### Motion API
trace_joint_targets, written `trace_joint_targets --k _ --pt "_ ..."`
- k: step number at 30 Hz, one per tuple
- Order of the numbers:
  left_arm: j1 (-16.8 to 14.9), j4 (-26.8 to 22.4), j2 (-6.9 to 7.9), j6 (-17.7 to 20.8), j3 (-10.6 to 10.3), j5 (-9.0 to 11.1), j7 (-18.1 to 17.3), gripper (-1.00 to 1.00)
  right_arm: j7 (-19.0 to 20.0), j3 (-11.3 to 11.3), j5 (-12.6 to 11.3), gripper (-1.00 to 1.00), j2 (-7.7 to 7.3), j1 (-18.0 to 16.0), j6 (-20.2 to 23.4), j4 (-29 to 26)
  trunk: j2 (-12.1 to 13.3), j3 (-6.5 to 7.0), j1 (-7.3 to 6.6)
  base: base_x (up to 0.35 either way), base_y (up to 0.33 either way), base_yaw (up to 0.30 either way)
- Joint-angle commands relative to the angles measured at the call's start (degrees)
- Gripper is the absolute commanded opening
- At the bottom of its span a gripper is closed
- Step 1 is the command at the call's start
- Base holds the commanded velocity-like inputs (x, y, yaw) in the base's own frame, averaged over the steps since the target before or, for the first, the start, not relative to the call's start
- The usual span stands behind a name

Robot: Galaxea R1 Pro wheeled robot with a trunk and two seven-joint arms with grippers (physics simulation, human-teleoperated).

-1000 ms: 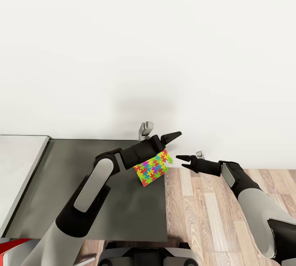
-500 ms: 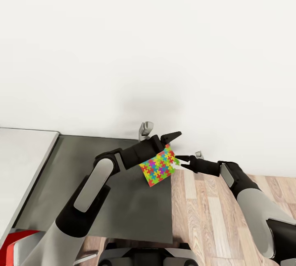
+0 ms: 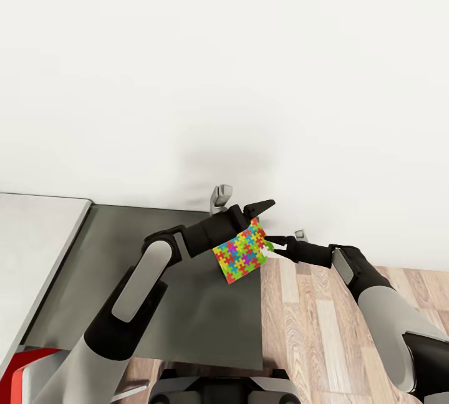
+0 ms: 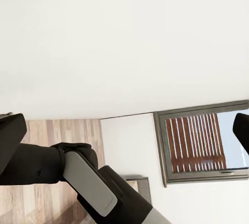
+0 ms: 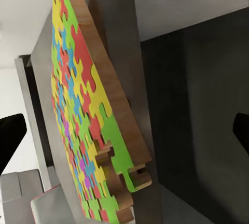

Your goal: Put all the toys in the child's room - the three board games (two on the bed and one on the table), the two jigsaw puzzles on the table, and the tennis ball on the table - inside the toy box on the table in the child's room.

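surface [image 3: 187, 304] of dark grey below, joined to pale grey-white top at the left corner. left pincer [image 3: 254, 217] open and empty, jigsaw puzzle [image 3: 242, 253] lying at the dark surface's edge beside wood floor [image 3: 324, 323]. right pincer [image 3: 272, 245] spread wide, tips right at the puzzle's near corner.

One jigsaw puzzle [image 3: 241, 252] lies at the far right corner of the dark cabinet top [image 3: 187, 304]. Two robot arms reach toward that puzzle, one from each side, so two grippers: the left gripper [image 3: 252, 217] and the right gripper [image 3: 274, 245]. One pale desk top [image 3: 31, 248] joins the cabinet top on its left. One window [image 4: 205, 141] shows in the white wall, seen from the left wrist.
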Motion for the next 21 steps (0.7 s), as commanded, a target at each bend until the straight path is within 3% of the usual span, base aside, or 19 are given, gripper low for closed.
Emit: trace_joint_targets --k 1,21 --pt "-0.03 -0.06 -0.02 0.18 0.02 0.59 0.52 1.0 0.12 -0.13 -0.04 1.0 0.01 -0.04 0.28 0.02 -0.09 -0.07 0.03 0.0 0.0 0.007" --pt "-0.03 -0.06 0.0 0.18 0.01 0.58 0.52 1.0 0.15 -0.22 -0.04 1.0 0.04 -0.04 0.36 0.09 -0.09 -0.05 0.03 0.0 0.0 0.01"
